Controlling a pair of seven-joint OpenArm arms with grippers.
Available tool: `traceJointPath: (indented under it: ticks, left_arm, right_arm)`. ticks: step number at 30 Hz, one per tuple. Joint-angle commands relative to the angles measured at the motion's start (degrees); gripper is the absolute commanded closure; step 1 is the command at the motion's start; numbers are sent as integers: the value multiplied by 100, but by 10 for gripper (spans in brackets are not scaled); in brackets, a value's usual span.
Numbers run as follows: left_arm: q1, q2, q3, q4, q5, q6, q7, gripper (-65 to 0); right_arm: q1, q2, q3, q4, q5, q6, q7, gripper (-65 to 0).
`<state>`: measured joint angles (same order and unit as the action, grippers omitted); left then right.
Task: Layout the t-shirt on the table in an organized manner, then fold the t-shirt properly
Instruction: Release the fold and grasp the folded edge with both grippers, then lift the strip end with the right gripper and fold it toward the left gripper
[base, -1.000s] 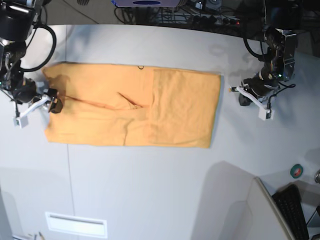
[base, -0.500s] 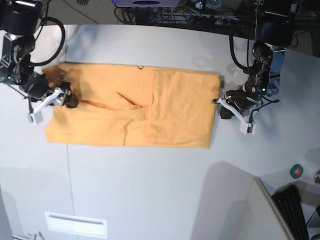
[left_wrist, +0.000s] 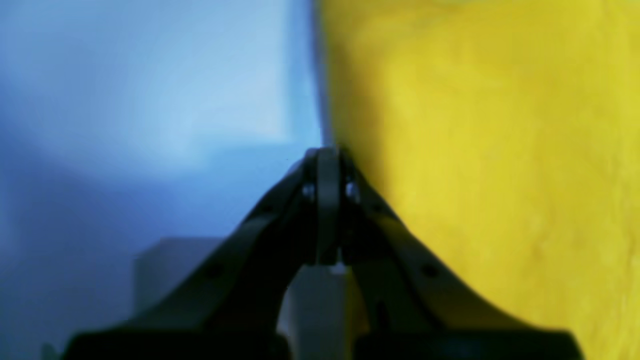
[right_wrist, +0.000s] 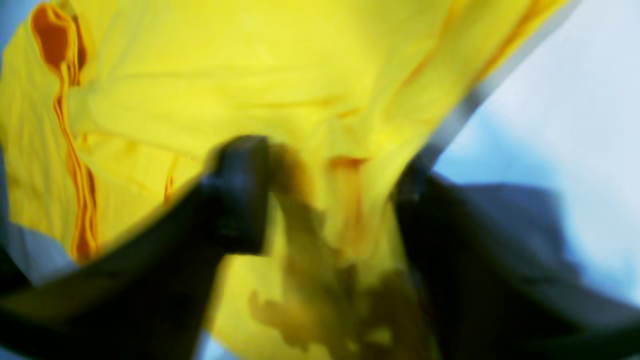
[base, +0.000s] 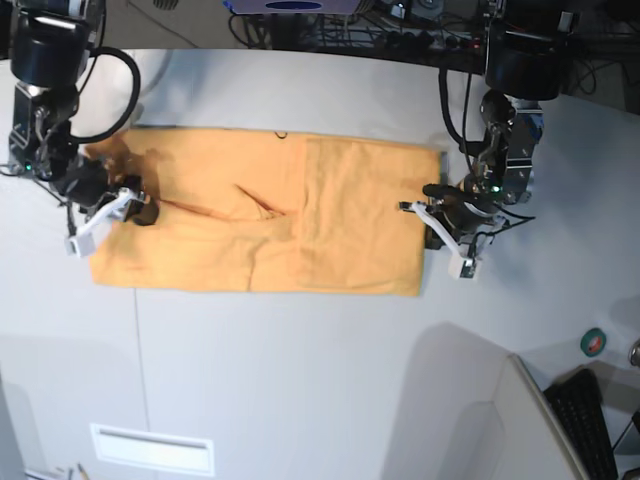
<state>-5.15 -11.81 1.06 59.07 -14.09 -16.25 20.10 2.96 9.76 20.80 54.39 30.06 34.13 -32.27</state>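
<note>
Two arms worked opposite ends of the t-shirt (base: 265, 210), which lay flat as a long folded rectangle across the far half of the white surface (base: 300, 380), w/ a doubled panel toward its right end in the base view and a diagonal crease near the middle. Right gripper (base: 135, 208) sat on the shirt's left end in base view, near the surface's left edge; wrist view showed its jaws partway apart w/ bunched yellow fabric between them (right_wrist: 325, 200), but blur meant I couldn't tell if the cloth was actually pinched. Left gripper (base: 432, 225) was at the shirt's other end, right at the hem; wrist view showed its jaws pressed fully together (left_wrist: 327, 155), tips on the boundary between fabric and bare surface, nothing visibly caught between them.
</note>
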Motion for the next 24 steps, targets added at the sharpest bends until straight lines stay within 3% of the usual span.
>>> traceJointPath:
  ticks: [1, 3, 4, 11, 16, 20, 24]
  left_arm:
    - [-52, -1, -22, 32, 77, -14, 166, 0]
    - [-114, 25, 21, 32, 77, -14, 166, 0]
    - [-140, 25, 21, 23, 77, -14, 166, 0]
    - [-369, 43, 21, -285, 77, -14, 166, 0]
    - [-448, 157, 30, -302, 77, -14, 157, 0]
    - [-492, 271, 30, -267, 77, -14, 157, 0]
    - [-571, 421, 30, -285, 86, -14, 157, 0]
  right_arm:
    - [104, 48, 17, -54, -13, 20, 40, -150]
    - [183, 48, 17, -222, -13, 11, 199, -23]
    - [209, 48, 17, -239, -13, 2, 225, 0]
    - [192, 57, -27, -116, -31, -6, 225, 0]
    - [-116, 57, -36, 763, -39, -33, 216, 0]
    - [-248, 57, -45, 1572, -66, -578, -232, 0]
    - [-248, 31, -168, 2205, -470, -639, -672, 0]
